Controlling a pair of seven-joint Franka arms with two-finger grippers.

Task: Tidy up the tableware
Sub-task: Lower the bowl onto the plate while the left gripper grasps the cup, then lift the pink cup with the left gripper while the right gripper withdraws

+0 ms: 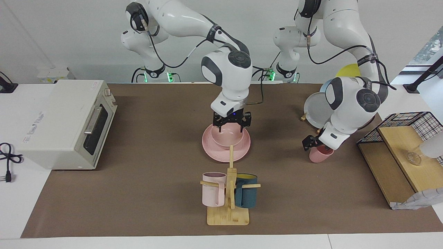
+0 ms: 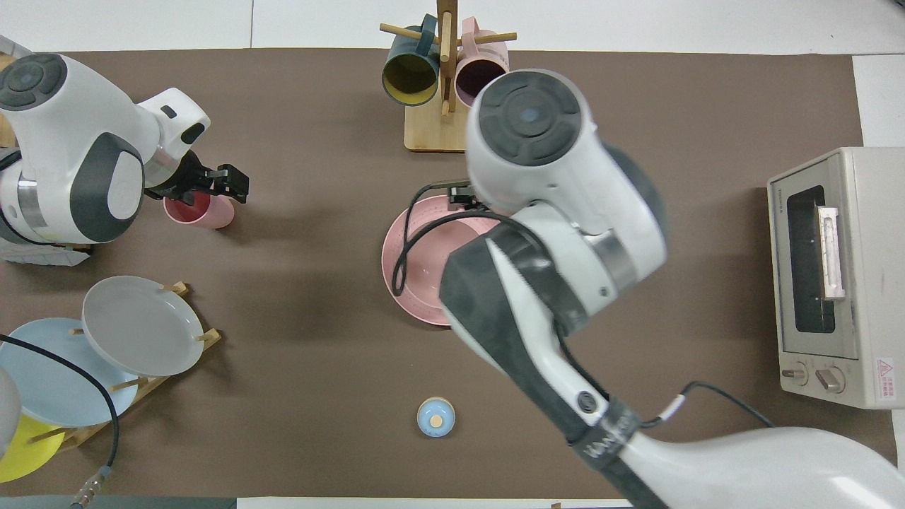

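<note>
The pink plate lies mid-table and also shows in the overhead view. The pink bowl sits in it. My right gripper hangs well clear of the bowl, open. In the overhead view the right arm hides part of the bowl. The pink cup stands toward the left arm's end of the table and also shows in the overhead view. My left gripper is at the cup's rim and partly covers it from above.
A wooden mug tree with a pale pink mug and a teal mug stands farther from the robots than the plate. There are also a toaster oven, a rack of upright plates, a wire basket and a small blue knob.
</note>
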